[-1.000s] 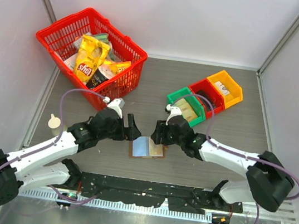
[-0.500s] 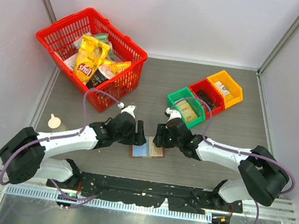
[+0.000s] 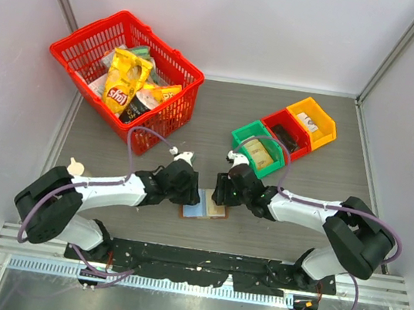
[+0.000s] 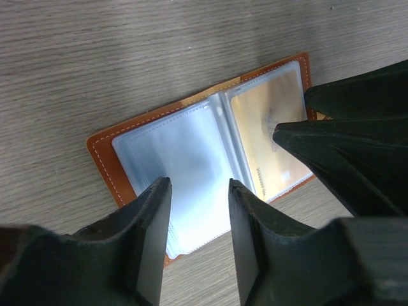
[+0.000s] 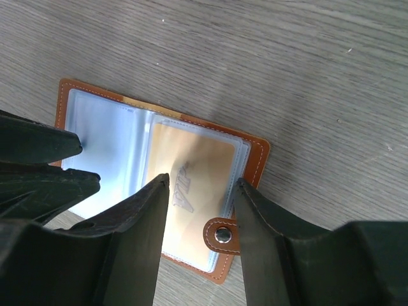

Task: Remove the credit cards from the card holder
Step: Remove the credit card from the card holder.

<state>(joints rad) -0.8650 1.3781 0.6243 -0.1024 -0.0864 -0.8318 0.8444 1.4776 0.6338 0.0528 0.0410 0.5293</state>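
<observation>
The card holder [image 3: 205,206] lies open on the grey table, brown leather outside and clear sleeves inside. Its left panel [image 4: 178,159] looks pale and blank. A tan card marked VIP [image 5: 191,172] sits in the right sleeve, beside the snap tab [image 5: 222,234]. My left gripper [image 4: 197,183] hovers open over the left panel's near edge with nothing between its fingers. My right gripper [image 5: 203,181] stands open above the card, also holding nothing. In the top view the left gripper [image 3: 190,191] and right gripper [image 3: 221,196] nearly meet over the holder.
A red basket [image 3: 167,118] with yellow snack bags stands at the back left. Green [image 3: 243,133], red [image 3: 275,116] and orange [image 3: 308,104] bins line up at the back right. A small white object [image 3: 74,166] sits by the left arm.
My left arm has swung right until its gripper is over the card holder, and its jaws have narrowed. My right gripper has lowered over the holder's right panel.
</observation>
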